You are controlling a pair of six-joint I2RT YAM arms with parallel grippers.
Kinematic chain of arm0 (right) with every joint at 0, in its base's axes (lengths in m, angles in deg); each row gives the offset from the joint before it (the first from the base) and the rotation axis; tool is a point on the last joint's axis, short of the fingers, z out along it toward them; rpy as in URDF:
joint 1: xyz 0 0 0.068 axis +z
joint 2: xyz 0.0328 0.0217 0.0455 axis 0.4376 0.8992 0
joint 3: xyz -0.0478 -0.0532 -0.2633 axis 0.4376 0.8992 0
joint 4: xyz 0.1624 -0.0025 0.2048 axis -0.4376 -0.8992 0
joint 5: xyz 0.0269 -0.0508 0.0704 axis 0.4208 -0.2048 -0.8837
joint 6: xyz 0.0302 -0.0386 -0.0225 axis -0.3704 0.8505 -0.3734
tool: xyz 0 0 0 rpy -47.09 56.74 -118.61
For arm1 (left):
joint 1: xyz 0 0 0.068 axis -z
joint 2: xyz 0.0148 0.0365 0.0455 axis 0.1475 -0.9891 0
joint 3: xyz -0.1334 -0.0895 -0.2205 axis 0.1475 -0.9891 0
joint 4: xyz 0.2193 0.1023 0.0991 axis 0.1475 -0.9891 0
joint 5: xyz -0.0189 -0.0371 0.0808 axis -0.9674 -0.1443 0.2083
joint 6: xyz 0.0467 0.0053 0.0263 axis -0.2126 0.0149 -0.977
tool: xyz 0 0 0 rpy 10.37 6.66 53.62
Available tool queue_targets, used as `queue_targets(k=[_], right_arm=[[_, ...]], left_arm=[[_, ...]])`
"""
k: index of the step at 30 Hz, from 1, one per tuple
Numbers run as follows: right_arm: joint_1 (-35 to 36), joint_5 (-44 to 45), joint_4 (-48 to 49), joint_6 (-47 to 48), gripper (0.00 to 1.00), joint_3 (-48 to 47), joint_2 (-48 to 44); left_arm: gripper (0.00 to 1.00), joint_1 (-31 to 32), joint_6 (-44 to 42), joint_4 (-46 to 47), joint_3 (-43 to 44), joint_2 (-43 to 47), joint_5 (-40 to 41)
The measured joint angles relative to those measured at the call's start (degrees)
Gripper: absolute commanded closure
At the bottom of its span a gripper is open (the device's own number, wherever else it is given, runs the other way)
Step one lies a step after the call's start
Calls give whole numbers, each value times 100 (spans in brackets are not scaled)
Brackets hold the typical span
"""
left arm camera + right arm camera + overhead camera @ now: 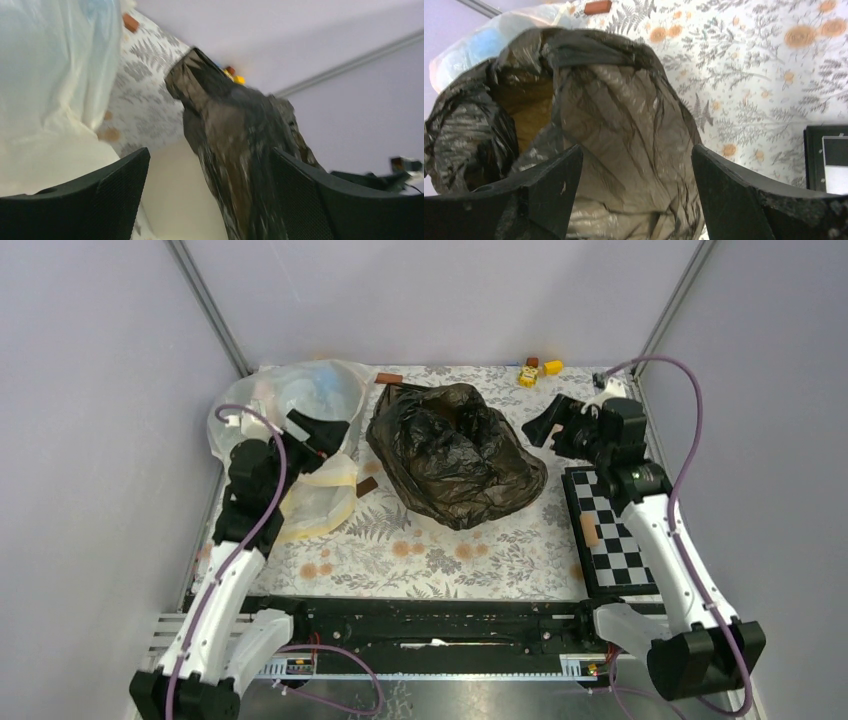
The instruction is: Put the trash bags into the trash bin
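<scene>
The black trash bag [455, 455] lies in a crumpled, glossy heap at the middle of the floral cloth. It also shows in the left wrist view [235, 130] and the right wrist view [624, 115]. There, a tan-yellow surface [526, 112] shows inside its folds. I cannot tell whether that is the trash bin, which shows plainly nowhere. My left gripper [335, 435] [210, 155] is open at the bag's left edge. My right gripper [545, 425] [636, 150] is open at the bag's right side, with film in front of its jaws.
A translucent whitish-yellow bulging bag [290, 395] lies under and behind the left arm. A checkerboard [605, 530] lies at the right. Small yellow and brown toys [535, 370] sit at the back. Brown blocks [388, 378] [367, 486] lie beside the black bag.
</scene>
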Motion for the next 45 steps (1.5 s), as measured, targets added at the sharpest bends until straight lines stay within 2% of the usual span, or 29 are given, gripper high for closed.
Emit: queue_targets(k=[6,8,10,11,15,21,33,42,45], right_arm=[[0,-238,269,-450,13,1047,-885],[0,-227,352,-678,13,1381,-1202],[0,-186,442,-881,11,1650,-1475],[0,-155,487,-988,11,1810,-1644],[0,74,560,-1268,11,2243,-2260],[0,321,564,-1432,11,2465,-2844],[0,579,367,-1414,13,2621,-3241],[0,527,468,-1460,18,3117,-3200],[0,439,612,-1591,23,3370,-3106]], left_arm=[[9,0,575,-138,-774,1071,-918],[15,0,837,-4,-1078,1263,-1235],[27,0,1091,214,-1349,1285,-1478],[29,0,1224,356,-1502,1270,-1598],[29,0,1670,857,-1974,1008,-2006],[33,2,2105,1799,-2181,570,-2430],[42,254,2444,3128,-2293,-323,-2625],[51,599,2437,3506,-2293,-693,-2459],[60,614,2417,3587,-2293,-719,-2350]])
